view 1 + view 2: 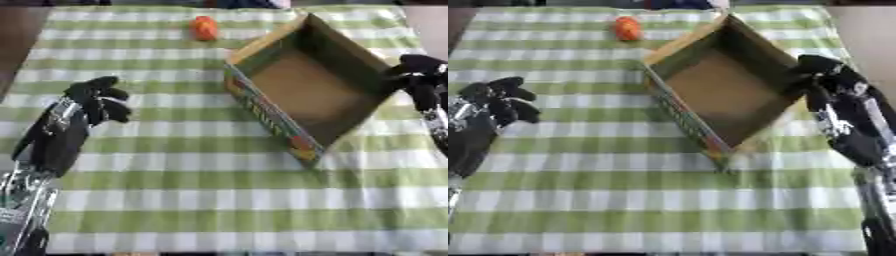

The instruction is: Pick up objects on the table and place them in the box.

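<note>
An open cardboard box (312,85) lies askew on the green-and-white checked cloth, its brown inside bare. A small orange object (205,27) sits on the cloth at the far side, left of the box's far corner. My left hand (98,100) hovers over the cloth at the left, fingers curled and holding nothing, well short of the orange object. My right hand (826,80) is at the box's right wall, fingers curled downward beside the rim; whether they touch the wall is unclear.
The checked tablecloth (210,175) covers the table, with a wide stretch of it in front of the box. Bare brown table shows at the far corners (17,30). The box has a printed, coloured front wall (271,117).
</note>
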Controlling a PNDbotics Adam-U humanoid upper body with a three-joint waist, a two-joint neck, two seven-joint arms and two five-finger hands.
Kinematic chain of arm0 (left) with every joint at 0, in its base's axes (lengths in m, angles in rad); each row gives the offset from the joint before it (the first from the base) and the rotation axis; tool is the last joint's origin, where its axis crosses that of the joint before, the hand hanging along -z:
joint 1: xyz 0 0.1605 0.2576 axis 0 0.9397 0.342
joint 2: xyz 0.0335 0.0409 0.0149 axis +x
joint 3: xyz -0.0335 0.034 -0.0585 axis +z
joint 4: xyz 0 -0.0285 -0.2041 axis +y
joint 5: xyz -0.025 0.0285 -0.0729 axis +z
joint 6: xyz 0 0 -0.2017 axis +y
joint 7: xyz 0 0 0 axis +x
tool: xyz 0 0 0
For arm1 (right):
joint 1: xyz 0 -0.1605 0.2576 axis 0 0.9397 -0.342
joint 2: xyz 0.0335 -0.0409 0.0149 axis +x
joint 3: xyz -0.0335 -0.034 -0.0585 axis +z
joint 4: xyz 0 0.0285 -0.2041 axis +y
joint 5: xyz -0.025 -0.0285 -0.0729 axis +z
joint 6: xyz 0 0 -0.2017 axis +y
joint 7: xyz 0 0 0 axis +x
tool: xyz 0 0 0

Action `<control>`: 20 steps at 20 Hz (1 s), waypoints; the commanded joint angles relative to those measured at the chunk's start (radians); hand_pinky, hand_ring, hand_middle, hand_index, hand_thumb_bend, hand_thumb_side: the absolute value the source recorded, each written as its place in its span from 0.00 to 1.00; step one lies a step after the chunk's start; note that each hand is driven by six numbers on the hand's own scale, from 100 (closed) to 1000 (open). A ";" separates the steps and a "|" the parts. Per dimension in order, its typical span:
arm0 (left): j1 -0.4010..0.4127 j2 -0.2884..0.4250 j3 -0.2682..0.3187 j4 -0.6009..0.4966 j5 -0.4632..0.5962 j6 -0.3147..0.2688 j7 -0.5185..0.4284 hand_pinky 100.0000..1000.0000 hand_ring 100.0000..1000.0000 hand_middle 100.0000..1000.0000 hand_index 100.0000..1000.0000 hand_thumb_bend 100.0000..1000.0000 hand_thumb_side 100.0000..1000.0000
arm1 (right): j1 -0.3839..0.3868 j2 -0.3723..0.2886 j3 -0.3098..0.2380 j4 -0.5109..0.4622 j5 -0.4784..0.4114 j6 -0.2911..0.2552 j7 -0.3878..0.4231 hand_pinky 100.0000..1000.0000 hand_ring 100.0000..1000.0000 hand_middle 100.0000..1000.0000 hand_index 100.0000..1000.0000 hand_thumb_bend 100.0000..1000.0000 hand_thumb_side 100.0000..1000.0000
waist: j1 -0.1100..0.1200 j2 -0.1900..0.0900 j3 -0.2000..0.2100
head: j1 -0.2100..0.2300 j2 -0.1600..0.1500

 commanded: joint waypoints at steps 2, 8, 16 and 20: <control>-0.021 0.121 0.016 -0.059 0.019 -0.063 -0.009 0.63 0.64 0.66 0.86 0.00 0.82 | -0.005 -0.015 -0.002 -0.013 0.002 -0.003 0.006 0.75 0.57 0.66 0.85 0.00 0.51 | 0.004 -0.019 -0.003 | -0.003 -0.014; -0.057 0.326 0.034 -0.088 0.020 -0.163 -0.008 0.69 0.70 0.71 0.88 0.00 0.63 | 0.001 -0.018 0.002 -0.012 0.002 -0.003 0.012 0.75 0.57 0.66 0.85 0.00 0.52 | 0.010 -0.024 -0.015 | -0.009 -0.021; -0.201 0.615 0.003 -0.024 -0.151 -0.295 -0.067 0.70 0.72 0.73 0.88 0.00 0.24 | 0.002 -0.024 0.013 -0.010 -0.002 -0.002 0.023 0.75 0.57 0.66 0.85 0.00 0.51 | 0.022 -0.034 -0.037 | -0.014 -0.030; -0.319 0.698 -0.046 0.081 -0.233 -0.359 -0.089 0.71 0.72 0.73 0.87 0.00 0.15 | 0.002 -0.028 0.022 -0.009 -0.008 -0.002 0.033 0.75 0.57 0.66 0.85 0.00 0.51 | 0.029 -0.041 -0.057 | -0.007 -0.026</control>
